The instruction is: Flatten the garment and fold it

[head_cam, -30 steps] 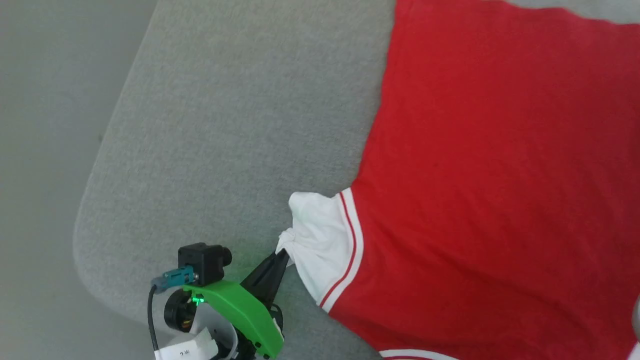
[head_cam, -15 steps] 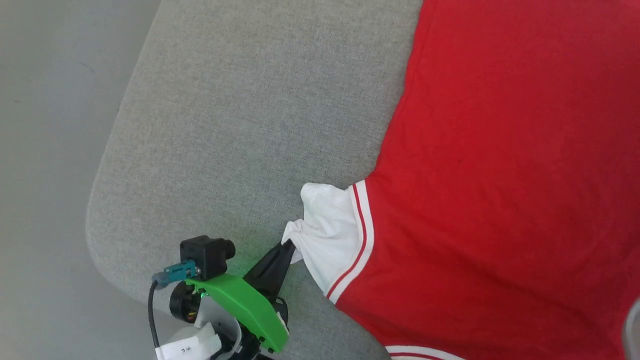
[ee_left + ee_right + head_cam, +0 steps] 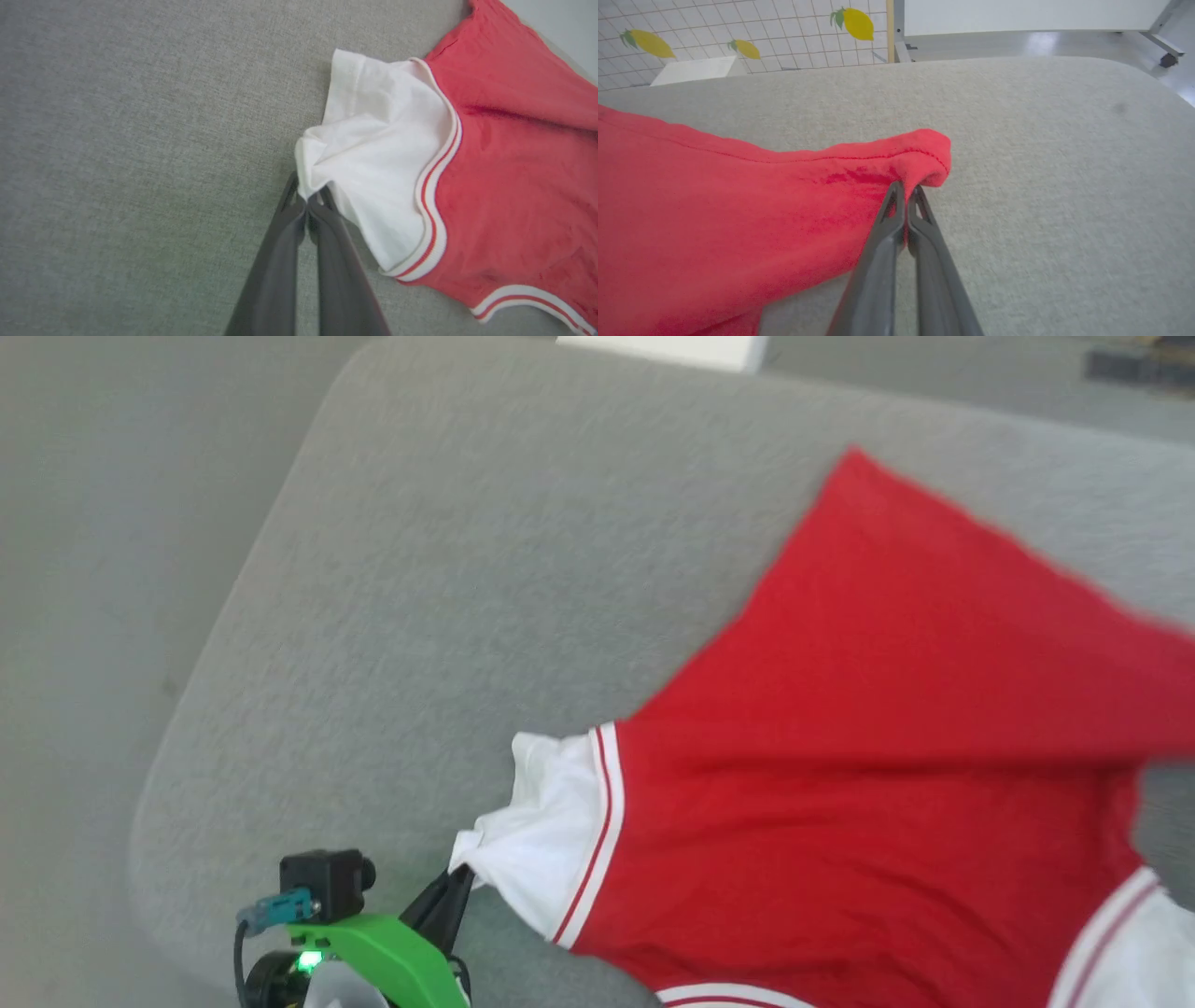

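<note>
— Where was the garment when you looked?

— The garment (image 3: 887, 784) lay on the grey padded surface (image 3: 448, 579). Its red body covered the right half of my head view, with one corner reaching toward 12 o'clock. The edge at 3 o'clock was blurred, so I couldn't tell how it sat there. The white sleeve (image 3: 546, 821) stuck out toward 8 o'clock and was bunched at its tip.

— And your left gripper?

— My left gripper (image 3: 460, 877) sat at 7 o'clock of the garment, low in the head view. In the left wrist view I saw both fingers pressed together with the sleeve's edge pinched between the tips. The sleeve fanned out from them toward 1 o'clock. The striped trim (image 3: 437, 186) curved past it at 2 o'clock, where the red cloth began.

— The right one?

— The right gripper (image 3: 906, 189) was clamped tight on a red hem corner (image 3: 931, 156), which curled over the fingertips. From there the cloth stretched toward 9 o'clock, with a shadow under it close to the grip. From 12 round to 5 o'clock I saw bare grey padding.

— Anything beyond the surface?

— At 11 o'clock in the right wrist view stood a tiled wall (image 3: 738, 28) printed with lemons (image 3: 859, 23).
</note>
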{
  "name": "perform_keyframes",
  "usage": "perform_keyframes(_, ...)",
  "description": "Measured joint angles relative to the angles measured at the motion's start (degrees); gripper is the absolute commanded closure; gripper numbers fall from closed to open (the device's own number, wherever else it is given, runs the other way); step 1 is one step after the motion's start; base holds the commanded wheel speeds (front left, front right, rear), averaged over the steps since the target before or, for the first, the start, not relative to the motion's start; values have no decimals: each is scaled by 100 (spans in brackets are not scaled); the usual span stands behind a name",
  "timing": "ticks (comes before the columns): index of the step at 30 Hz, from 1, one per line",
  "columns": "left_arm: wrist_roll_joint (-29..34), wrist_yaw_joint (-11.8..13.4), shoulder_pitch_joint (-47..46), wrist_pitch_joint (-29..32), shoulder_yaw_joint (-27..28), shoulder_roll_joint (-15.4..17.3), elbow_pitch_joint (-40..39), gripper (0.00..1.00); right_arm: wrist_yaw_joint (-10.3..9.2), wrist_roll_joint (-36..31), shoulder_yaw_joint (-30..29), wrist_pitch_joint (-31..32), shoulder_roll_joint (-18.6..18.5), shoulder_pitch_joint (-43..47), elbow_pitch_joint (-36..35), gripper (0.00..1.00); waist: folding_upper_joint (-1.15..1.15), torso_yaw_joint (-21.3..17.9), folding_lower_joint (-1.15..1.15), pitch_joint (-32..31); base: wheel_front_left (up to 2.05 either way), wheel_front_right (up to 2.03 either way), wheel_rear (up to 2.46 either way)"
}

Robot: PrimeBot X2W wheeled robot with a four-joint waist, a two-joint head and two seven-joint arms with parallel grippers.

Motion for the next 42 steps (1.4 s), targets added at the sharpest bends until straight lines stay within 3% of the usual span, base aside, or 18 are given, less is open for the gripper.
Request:
perform_keyframes(5,-52,122,163,102,23,116,-202,100,0,264,-307,453,231,867,-218,100,0,-394,0,-375,0,0,0)
perform_keyframes(8,-53,193,193,152,30,177,-285,100,0,489,-393,1053,255,1228,-170,100,0,-630,0,-554,0,0,0)
perform_keyframes(17,-53,267,246,245,15,253,-439,100,0,980,-200,2640,230,1500,76,100,0,-1118,0,-901,0,0,0)
perform_keyframes(18,-53,267,246,246,10,256,-448,100,0,994,-174,2655,238,1533,14,61,0,-1145,0,-926,0,0,0)
perform_keyframes(19,-53,267,246,250,3,257,-457,100,0,998,-158,2629,245,1547,-37,52,0,-1161,0,-942,0,0,0)
perform_keyframes(20,-53,267,245,254,-7,256,-466,100,0,998,-141,2539,260,1569,-112,8,0,-1171,0,-955,0,0,0)
perform_keyframes(21,-53,267,244,261,-18,256,-471,100,0,998,-142,2369,272,1573,-212,0,0,-1167,0,-958,0,0,0)
perform_keyframes(26,-53,264,241,289,-70,243,-459,100,-1,920,62,1146,257,1391,-676,0,0,-1090,0,-921,0,0,0)
perform_keyframes(30,-53,256,233,287,-86,219,-425,100,-1,713,808,129,252,1043,-821,0,0,-1025,0,-863,0,0,0)
perform_keyframes(34,-53,193,197,286,-104,170,-372,100,0,846,1777,-481,-108,508,-400,0,0,-968,0,-779,0,0,0)
perform_keyframes(38,-53,119,86,269,-125,145,-324,100,0,1038,2719,-557,-565,-151,325,0,0,-899,0,-661,0,0,0)
perform_keyframes(42,-53,57,-25,267,-156,105,-255,100,0,1237,3529,-64,-904,-911,1152,0,0,-783,0,-545,0,0,0)
